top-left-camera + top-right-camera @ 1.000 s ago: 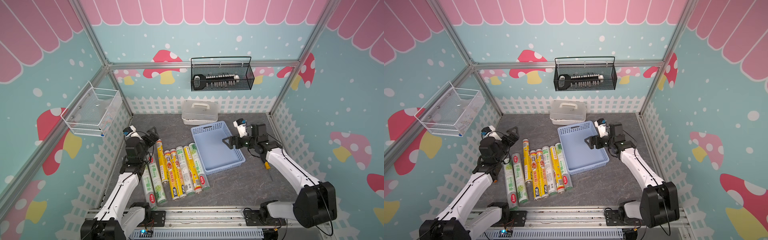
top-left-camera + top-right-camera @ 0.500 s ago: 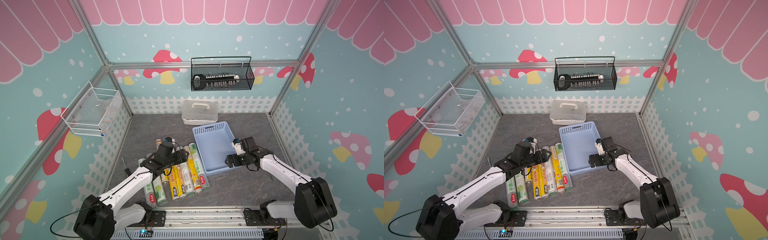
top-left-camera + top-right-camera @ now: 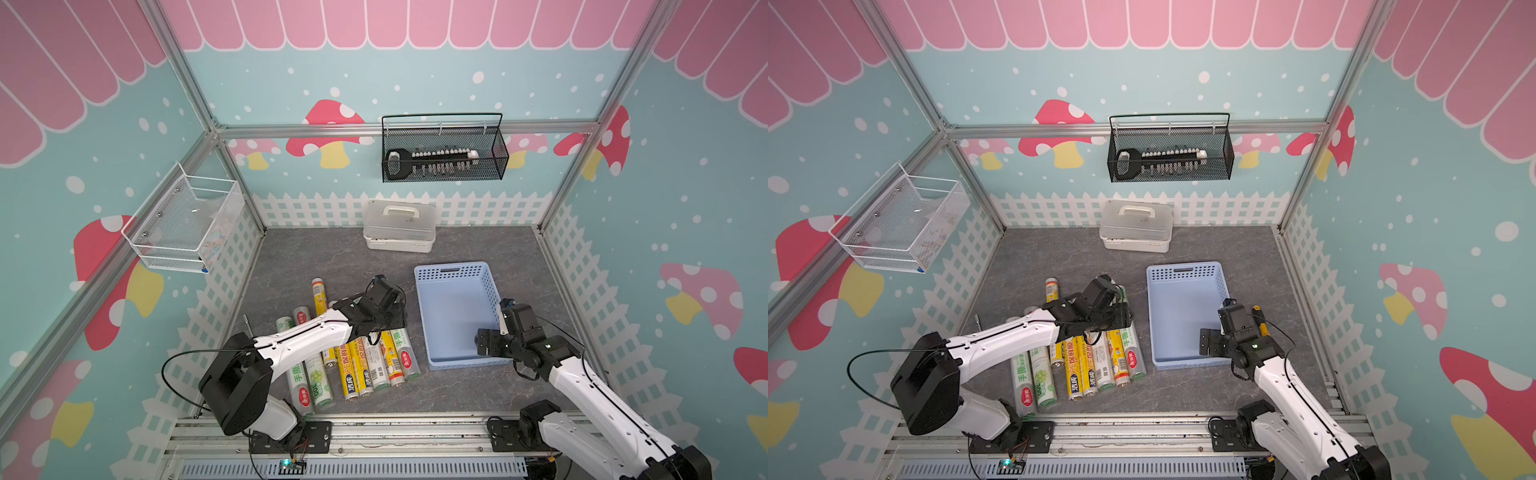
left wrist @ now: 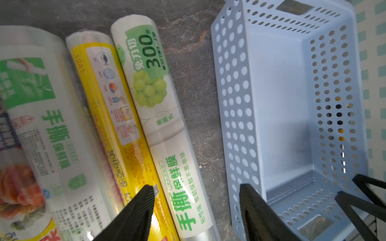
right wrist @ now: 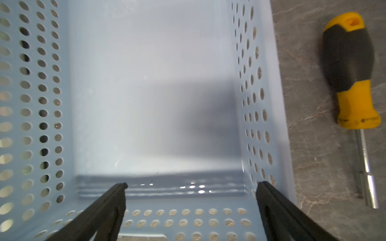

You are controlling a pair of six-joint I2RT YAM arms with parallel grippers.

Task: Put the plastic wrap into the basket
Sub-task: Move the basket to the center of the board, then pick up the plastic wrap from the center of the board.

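On the left wall hangs a white wire mesh basket (image 3: 183, 226). To its right, on the dark grey stone-patterned floor (image 3: 324, 257), the long slim rolls of plastic wrap (image 3: 365, 368), some yellow and some white and green, lie side by side in a row. All of them are outside the shallow rectangular light-blue plastic basket (image 3: 457, 272), just beside its left wall. The left gripper (image 3: 390, 321) is low over the far part of the row, on the basket side. In the left wrist view its jaws stand partly apart. One black ribbed finger (image 4: 135, 212) is over the seam between a yellow roll (image 4: 108, 116) and the white-and-green roll (image 4: 163, 129) at the row's edge. The other finger is in front of the basket's perforated wall (image 4: 236, 104), so the edge roll and a strip of floor lie between them. Nothing is clamped, and whether a finger touches the roll cannot be told. At the back fence stands a translucent white lidded box (image 3: 399, 230) with a handle, below a black wire mesh basket (image 3: 442, 166) on the wall. The right gripper (image 3: 484, 340) reaches into the light-blue basket's near right corner. In the right wrist view its jaws are spread wide and hold nothing, with one finger (image 5: 277, 210) close to the perforated side wall (image 5: 254, 104). Just outside that wall, a screwdriver with a yellow-and-black handle (image 5: 351, 83) lies on the floor.
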